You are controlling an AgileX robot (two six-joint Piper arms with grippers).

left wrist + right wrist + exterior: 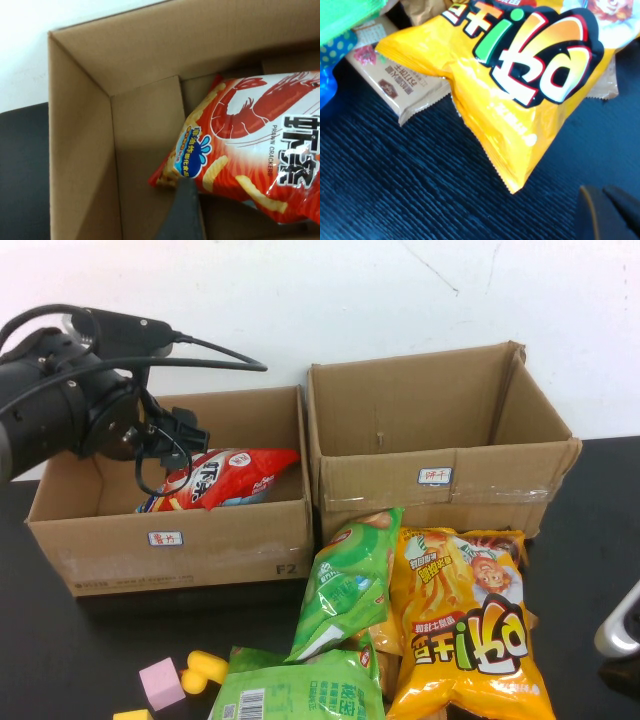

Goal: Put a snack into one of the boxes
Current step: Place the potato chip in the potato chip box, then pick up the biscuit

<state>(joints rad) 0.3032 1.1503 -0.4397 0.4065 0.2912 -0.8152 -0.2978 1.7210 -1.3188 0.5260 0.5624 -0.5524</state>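
Observation:
A red prawn-cracker bag point(225, 478) lies tilted inside the left cardboard box point(170, 550), its right end up on the box's right wall. My left gripper point(170, 435) hovers over the bag's left end, inside the box and open. In the left wrist view one dark finger point(182, 215) shows beside the bag point(250, 135); the other finger of the gripper point(250, 212) is out of the frame. The right box point(440, 480) has nothing showing inside. My right gripper point(618, 630) is shut and empty, low over the black table point(420, 190) at the right edge.
Loose snacks lie in front of the boxes: a yellow bag point(470, 640) point(520, 75), a green bag point(345, 585), another green bag point(300, 690) and a brown packet point(395, 80). A pink block point(161, 683) and yellow pieces point(200, 670) sit at the front left.

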